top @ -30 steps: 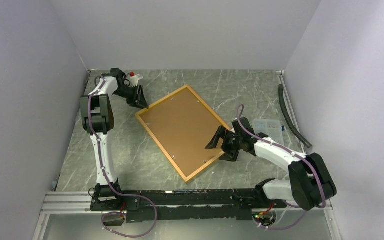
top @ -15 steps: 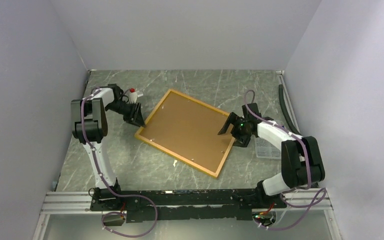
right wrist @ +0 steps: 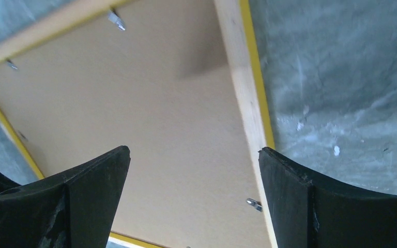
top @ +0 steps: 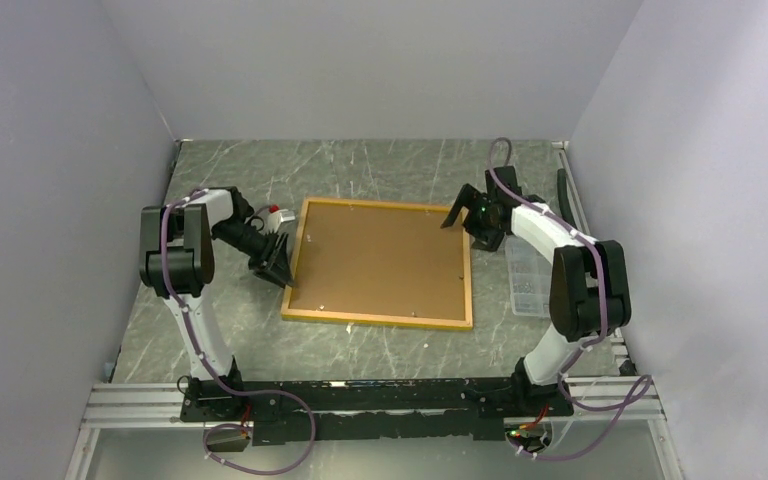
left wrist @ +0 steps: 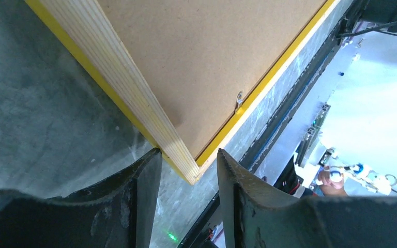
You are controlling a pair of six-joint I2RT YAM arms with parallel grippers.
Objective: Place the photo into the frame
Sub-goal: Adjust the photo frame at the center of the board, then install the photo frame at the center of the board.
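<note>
Swung round since a second ago, the large rectangular picture frame with its narrow yellow border now lies square to the grey marbled table. Its wood-coloured rear faces up, with a brown backing board in it. By its near-left corner the left hand has its fingers narrowly parted, the corner tip poking between them, unclamped. Over the far-right corner the right hand gapes wide, holding nothing.
</note>
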